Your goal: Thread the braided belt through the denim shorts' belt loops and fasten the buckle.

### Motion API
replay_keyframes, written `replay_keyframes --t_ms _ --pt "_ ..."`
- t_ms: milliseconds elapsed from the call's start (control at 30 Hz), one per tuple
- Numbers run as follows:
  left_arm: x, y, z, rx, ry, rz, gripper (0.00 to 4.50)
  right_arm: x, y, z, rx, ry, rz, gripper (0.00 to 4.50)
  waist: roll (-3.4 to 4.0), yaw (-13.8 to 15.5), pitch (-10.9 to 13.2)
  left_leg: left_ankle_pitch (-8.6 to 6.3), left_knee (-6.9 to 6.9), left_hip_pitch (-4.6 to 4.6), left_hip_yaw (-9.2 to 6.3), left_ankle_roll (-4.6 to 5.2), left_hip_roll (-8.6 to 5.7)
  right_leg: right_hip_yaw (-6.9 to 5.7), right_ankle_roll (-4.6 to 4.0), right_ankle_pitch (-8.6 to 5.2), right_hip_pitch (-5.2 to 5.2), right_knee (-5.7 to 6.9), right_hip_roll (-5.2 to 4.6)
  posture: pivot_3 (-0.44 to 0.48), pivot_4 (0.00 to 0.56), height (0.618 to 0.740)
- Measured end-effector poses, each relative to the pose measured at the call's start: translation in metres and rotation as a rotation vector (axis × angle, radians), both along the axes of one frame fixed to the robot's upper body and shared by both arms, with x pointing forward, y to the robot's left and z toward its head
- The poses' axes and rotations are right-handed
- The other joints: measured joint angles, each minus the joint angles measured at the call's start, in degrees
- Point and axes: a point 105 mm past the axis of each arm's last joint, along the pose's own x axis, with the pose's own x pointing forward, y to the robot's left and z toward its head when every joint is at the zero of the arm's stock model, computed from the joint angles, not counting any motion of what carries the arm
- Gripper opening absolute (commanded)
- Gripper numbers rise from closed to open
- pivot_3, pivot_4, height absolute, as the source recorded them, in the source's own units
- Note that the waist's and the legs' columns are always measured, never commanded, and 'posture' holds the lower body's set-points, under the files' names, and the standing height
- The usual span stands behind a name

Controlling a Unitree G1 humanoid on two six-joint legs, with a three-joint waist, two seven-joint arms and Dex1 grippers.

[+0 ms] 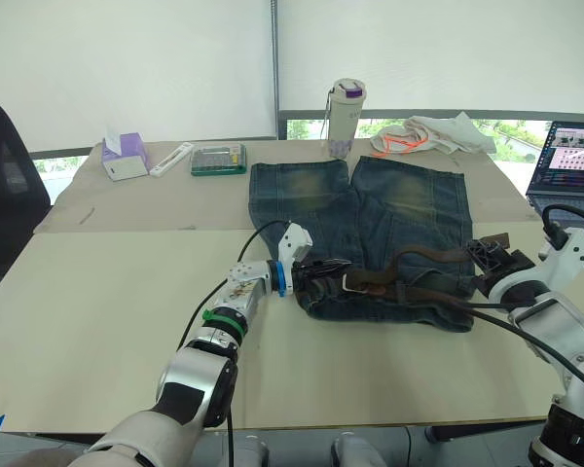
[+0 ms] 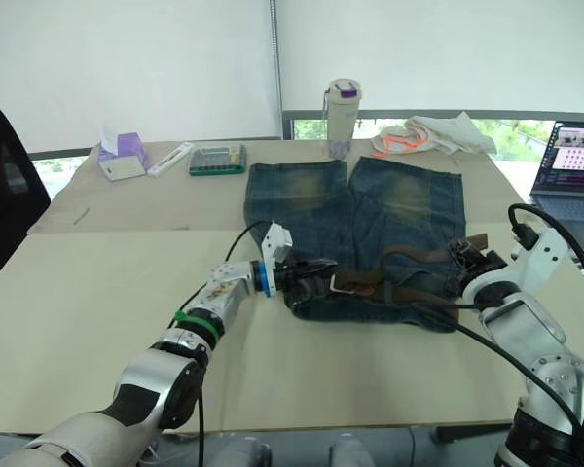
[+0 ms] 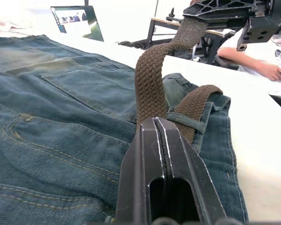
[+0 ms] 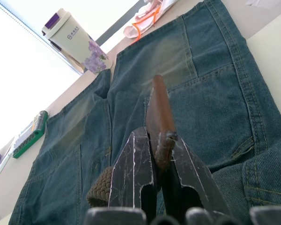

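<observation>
The denim shorts lie flat on the surface, waistband toward the robot, legs pointing away. The braided belt lies across the waistband, its buckle at the robot's left end. The left hand sits at that left waistband edge, the right hand at the right edge. Behind the shorts stand a cup and, right of it, a cloth. Far left behind lie a tissue box, a remote and a calculator. A laptop sits at the far right.
</observation>
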Motion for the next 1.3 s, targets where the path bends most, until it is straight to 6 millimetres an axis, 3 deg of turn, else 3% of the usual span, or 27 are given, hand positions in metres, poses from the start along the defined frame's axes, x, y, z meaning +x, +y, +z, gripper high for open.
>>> replay_keyframes --t_ms 300,667,867,933,1167,1300 --pt "-0.002 -0.015 -0.008 0.114 -0.018 -0.031 0.02 0.0 0.002 -0.003 -0.002 0.008 0.01 0.0 0.0 0.0 0.0 0.0 0.0 0.0 0.01 0.0 -0.01 0.0 0.0 0.0 0.01 -0.01 0.0 0.0 0.15 0.74" --pt "-0.001 -0.018 -0.016 0.207 -0.026 -0.037 0.02 -0.005 -0.001 -0.003 -0.021 0.004 -0.005 0.0 0.0 0.1 0.0 0.0 0.02 0.01 0.0 0.0 -0.01 0.0 0.01 0.0 0.03 0.01 -0.01 0.0 0.15 0.74" --pt "0.008 -0.014 0.002 0.035 0.034 0.025 0.02 -0.005 -0.004 0.0 -0.033 0.0 -0.014 0.0 -0.01 0.0 0.0 0.0 0.01 0.0 0.01 0.0 0.01 0.0 0.01 -0.01 0.0 0.02 0.01 0.0 0.15 0.74" --pt "0.011 -0.014 0.007 0.047 0.018 0.027 0.02 -0.005 -0.003 -0.001 -0.033 0.0 -0.012 0.0 -0.01 0.0 0.0 0.0 0.01 0.0 0.01 0.0 -0.01 0.0 0.01 -0.01 0.0 0.02 0.0 0.0 0.15 0.74" --pt "0.007 -0.014 -0.011 0.168 0.024 0.0 0.02 -0.005 -0.003 0.0 -0.04 0.001 -0.007 0.0 -0.01 0.0 0.0 0.0 0.01 -0.01 0.01 0.0 -0.02 0.0 0.01 0.0 0.0 0.01 0.0 0.0 0.15 0.74" --pt "0.006 -0.015 -0.012 0.209 0.005 -0.018 0.02 -0.005 -0.003 0.0 -0.041 0.001 -0.007 0.0 -0.01 0.0 0.0 0.0 0.01 -0.01 0.01 0.0 -0.02 0.0 0.01 0.0 0.0 0.01 0.0 0.0 0.15 0.74"
